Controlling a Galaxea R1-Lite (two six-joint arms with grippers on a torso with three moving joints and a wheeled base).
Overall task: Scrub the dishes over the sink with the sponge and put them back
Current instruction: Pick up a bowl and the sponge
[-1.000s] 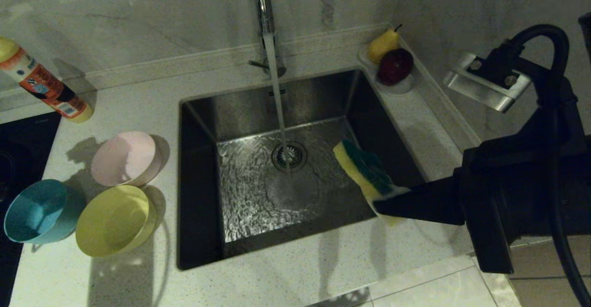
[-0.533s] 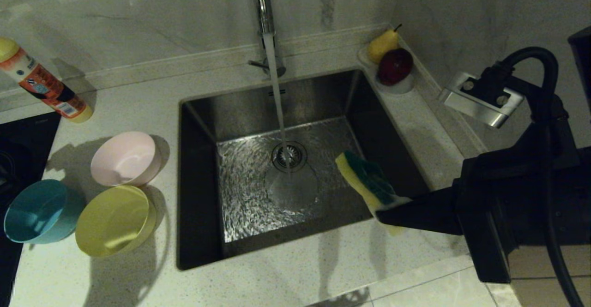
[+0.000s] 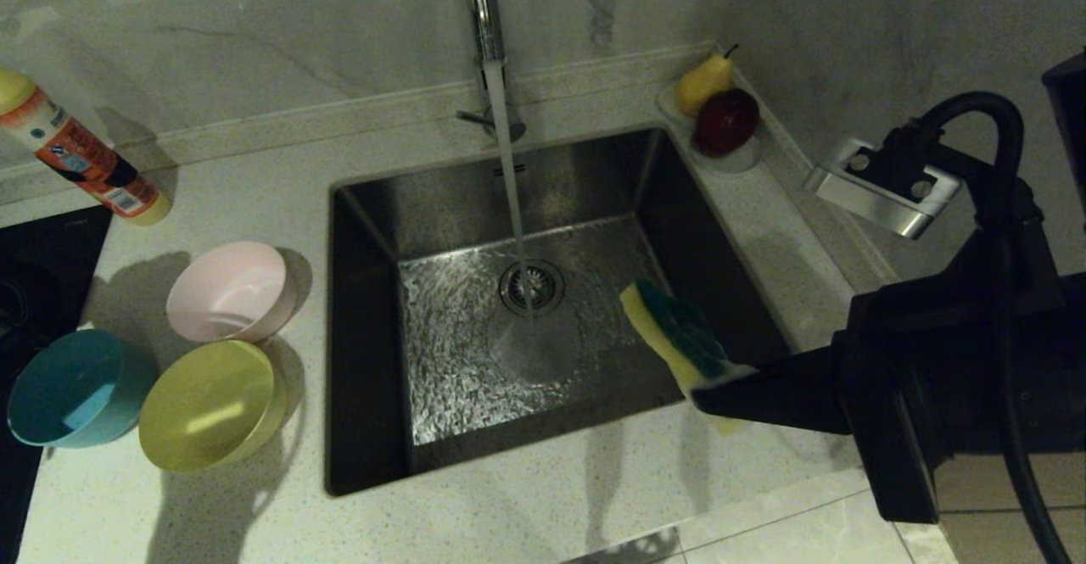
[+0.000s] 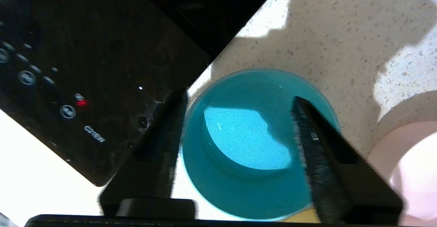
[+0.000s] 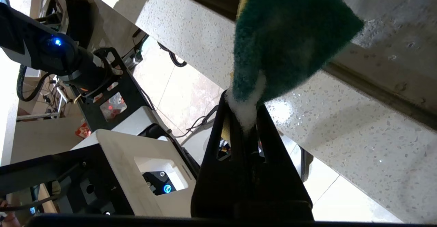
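Sponge (image 3: pixel 679 335) clamped in right pincer (image 3: pixel 708 390) (over sink (image 3: pixel 373 208)); left pincer (image 4: pixel 239 131) parted above teal bowl (image 4: pixel 252 172).

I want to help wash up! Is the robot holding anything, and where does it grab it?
The right end effector pinches the sponge by one end. The left end effector holds nothing.

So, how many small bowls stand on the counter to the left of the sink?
3. The pink bowl is nearest the sink, the yellow bowl in front of it, and the teal bowl farthest left. No other bowl shows.
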